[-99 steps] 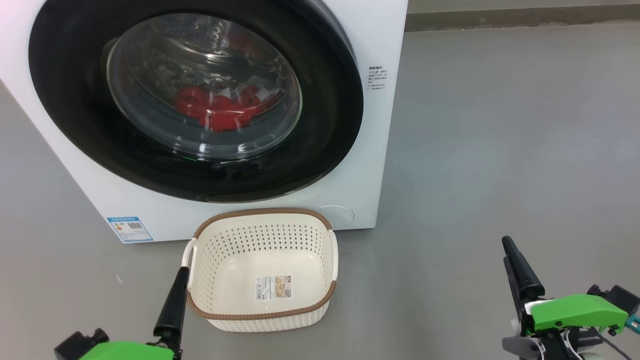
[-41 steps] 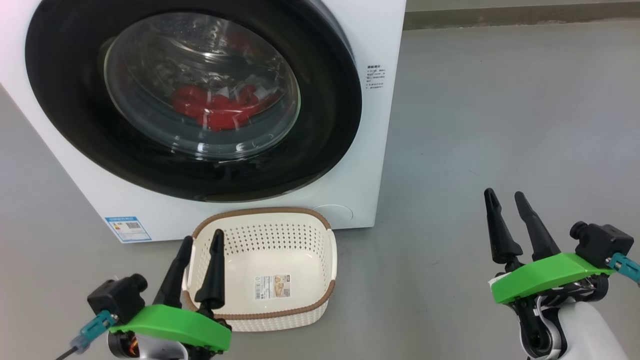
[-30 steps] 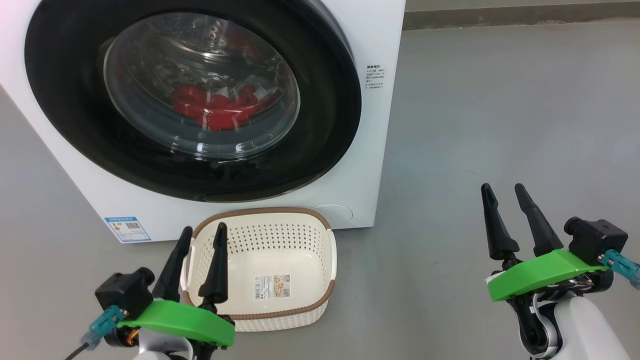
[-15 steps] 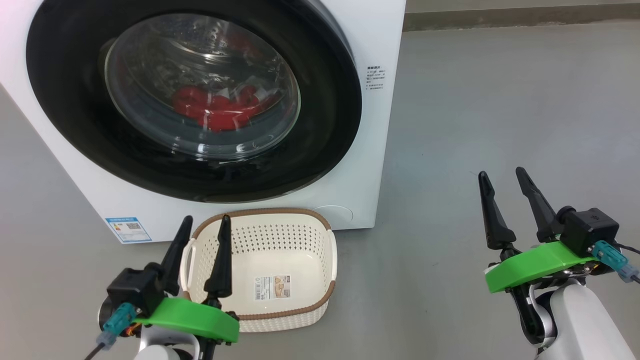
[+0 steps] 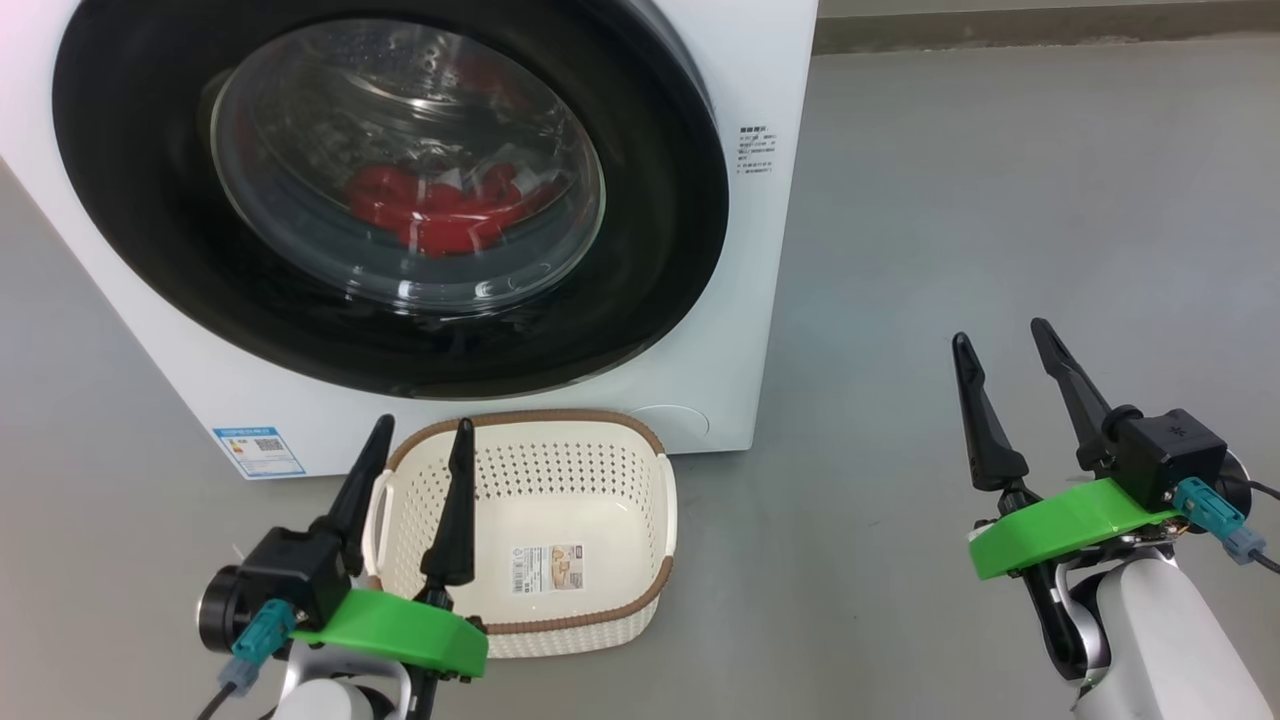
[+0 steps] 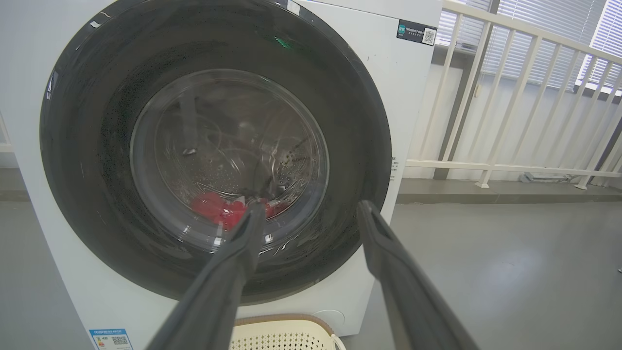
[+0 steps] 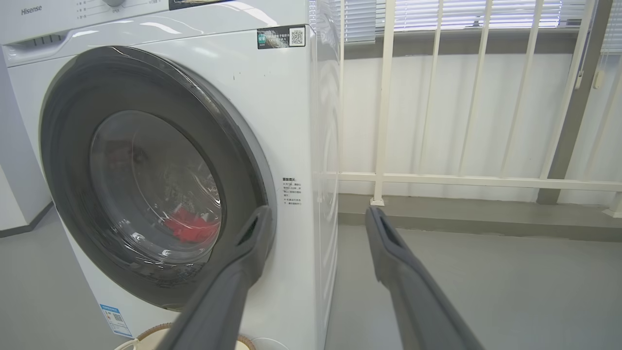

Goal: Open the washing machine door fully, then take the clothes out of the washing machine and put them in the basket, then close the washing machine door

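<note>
The white washing machine (image 5: 765,80) (image 6: 410,73) (image 7: 286,116) stands on the floor with its round black door (image 5: 660,250) (image 6: 87,146) (image 7: 73,121) flush against the front. Behind the glass lie the red clothes (image 5: 440,210) (image 6: 218,210) (image 7: 187,226). The cream basket (image 5: 560,455) (image 6: 282,335) sits empty on the floor just in front of the machine. My left gripper (image 5: 420,425) (image 6: 308,209) hovers open over the basket's left rim. My right gripper (image 5: 1000,335) (image 7: 316,214) is open above the floor, right of the machine, holding nothing.
Grey floor (image 5: 1000,200) stretches to the right of the machine. A white railing (image 6: 510,97) (image 7: 461,121) and wall run behind it. A blue label sticker (image 5: 258,452) sits low on the machine's front.
Both grippers have risen and reached a little further forward toward the machine. The head view has shifted slightly. Door, clothes and basket have not moved.
</note>
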